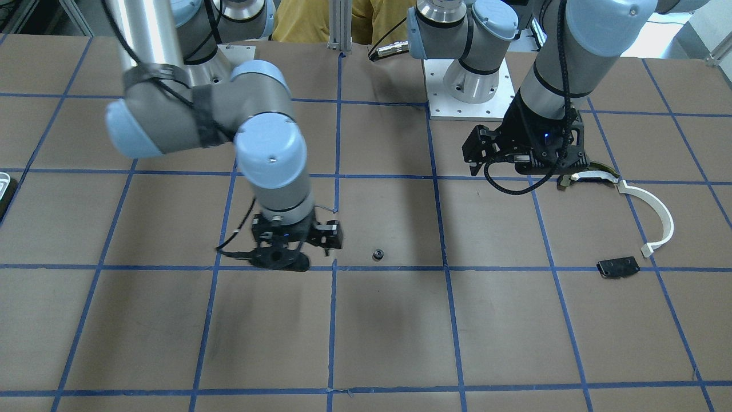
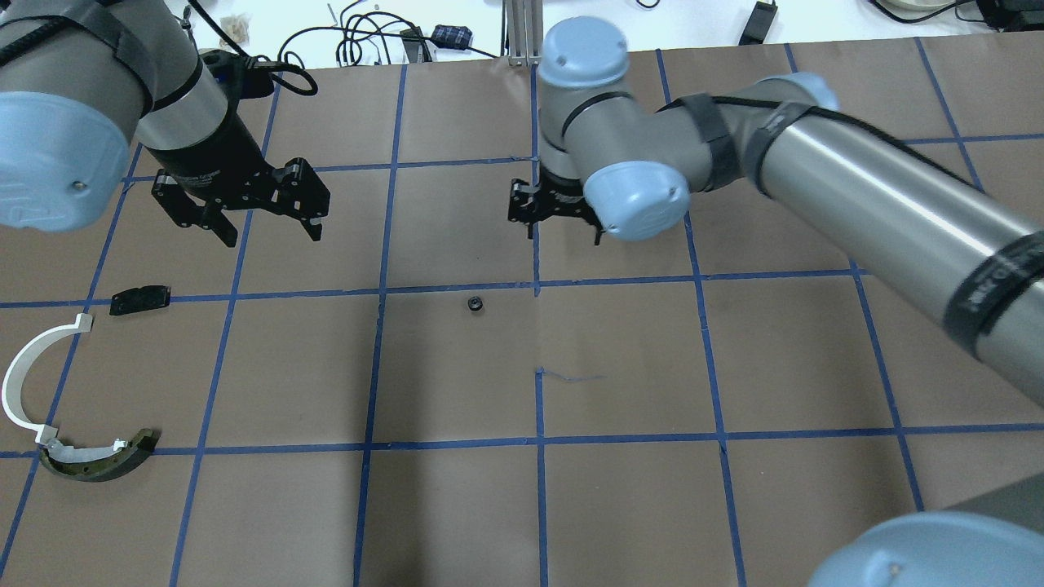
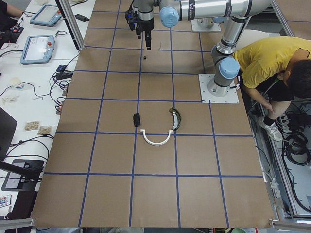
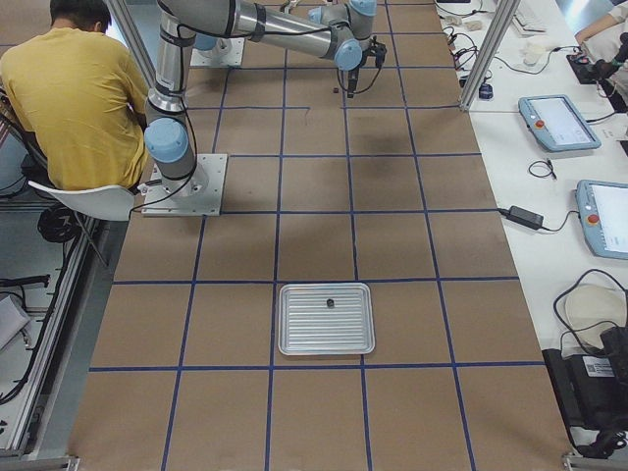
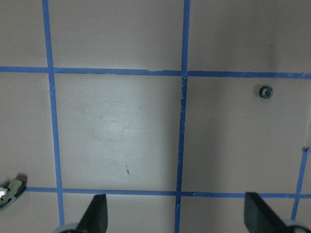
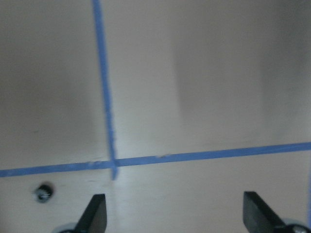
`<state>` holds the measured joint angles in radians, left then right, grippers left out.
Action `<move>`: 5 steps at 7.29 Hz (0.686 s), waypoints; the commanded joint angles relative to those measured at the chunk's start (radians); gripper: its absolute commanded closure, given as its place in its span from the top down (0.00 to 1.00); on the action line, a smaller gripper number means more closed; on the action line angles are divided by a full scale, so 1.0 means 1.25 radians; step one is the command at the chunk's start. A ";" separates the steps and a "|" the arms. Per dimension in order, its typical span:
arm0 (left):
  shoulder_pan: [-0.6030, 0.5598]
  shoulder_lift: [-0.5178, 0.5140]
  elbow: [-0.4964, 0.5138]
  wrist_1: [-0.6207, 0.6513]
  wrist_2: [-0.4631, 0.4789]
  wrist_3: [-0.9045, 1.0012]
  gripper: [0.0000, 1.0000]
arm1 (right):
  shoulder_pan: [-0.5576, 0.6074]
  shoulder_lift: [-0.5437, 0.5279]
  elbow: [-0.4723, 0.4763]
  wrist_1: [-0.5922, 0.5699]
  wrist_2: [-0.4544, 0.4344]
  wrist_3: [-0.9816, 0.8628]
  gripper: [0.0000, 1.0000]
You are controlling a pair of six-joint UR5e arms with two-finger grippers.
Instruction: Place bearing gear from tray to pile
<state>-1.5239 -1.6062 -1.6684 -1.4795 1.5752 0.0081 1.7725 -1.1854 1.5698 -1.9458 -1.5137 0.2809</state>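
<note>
Brown paper: matte sheet (image 2: 620, 505) over the table, ruled into squares by blue tape (image 2: 718, 285).
Pile: three loose parts (image 2: 81, 451) at the overhead view's far left.
White arc: smooth, thin curved strip (image 2: 28, 350) bulging toward 9 o'clock, with a small square tab at each end.
Olive-and-black piece: shorter, thicker curve (image 2: 102, 468) with a pale upper face, meeting the arc's lower end at 5 o'clock.
Black plate: flat, roughly rectangular (image 2: 140, 299), at 1 o'clock from the arc and apart from it.
Left gripper: black (image 2: 272, 235), at 1 o'clock from the plate, fingers spread wide with nothing between them.
Bearing gear: tiny dark toothed ring (image 2: 475, 304) lying alone on the paper just below a tape line, at 4 o'clock from the left gripper and 7 o'clock from the right one, well apart from the pile.
Right gripper: black (image 2: 564, 232), partly hidden under a pale blue wrist joint, fingers wide apart and empty.
Tray: grey, ribbed rectangle with rounded corners (image 4: 304, 334) in the exterior right view, well apart from both arms, with one small dark part (image 4: 331, 302) inside near its 12 o'clock rim.
</note>
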 commanded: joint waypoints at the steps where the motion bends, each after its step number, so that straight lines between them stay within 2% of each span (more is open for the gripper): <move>1: -0.069 -0.057 -0.002 0.054 -0.004 -0.047 1.00 | -0.252 -0.082 0.002 0.134 -0.050 -0.396 1.00; 3: -0.159 -0.145 -0.002 0.172 -0.006 -0.059 1.00 | -0.512 -0.084 0.007 0.147 -0.062 -0.760 1.00; 5: -0.203 -0.234 -0.014 0.269 -0.007 -0.056 1.00 | -0.733 -0.058 0.013 0.105 -0.056 -0.932 1.00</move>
<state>-1.7385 -1.8291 -1.6755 -1.2169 1.5670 -0.0634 1.0423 -1.2811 1.5813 -1.7831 -1.5862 -0.7250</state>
